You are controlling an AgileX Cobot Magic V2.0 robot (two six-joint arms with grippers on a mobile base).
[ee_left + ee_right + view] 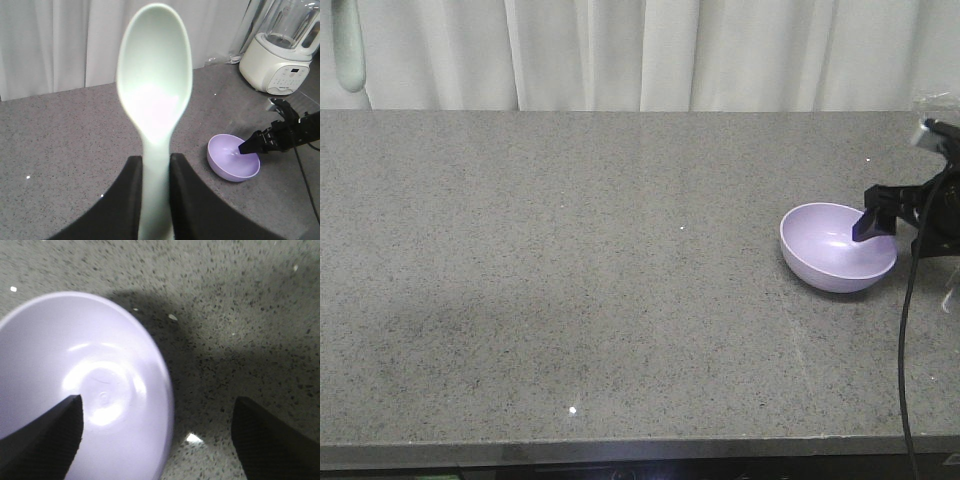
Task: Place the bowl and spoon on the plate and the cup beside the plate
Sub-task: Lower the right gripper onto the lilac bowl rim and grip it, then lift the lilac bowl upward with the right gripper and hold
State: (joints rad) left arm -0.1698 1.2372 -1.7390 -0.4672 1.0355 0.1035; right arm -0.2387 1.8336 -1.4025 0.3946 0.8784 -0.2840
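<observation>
The lavender bowl (830,250) (227,162) (100,390) sits upright on the grey table at the right. My right gripper (895,215) (157,410) is open and straddles the bowl's right rim, one finger inside the bowl and the other outside it over the table. My left gripper (156,160) is shut on the handle of the mint-green spoon (155,75), which points scoop up, high above the table. The end of the spoon's handle (350,50) shows at the far upper left of the front view. The plate and the cup are out of view.
A white blender (282,55) stands at the table's back right corner. White curtains (640,50) hang behind the table. A black cable (905,330) drops from the right arm over the front edge (640,450).
</observation>
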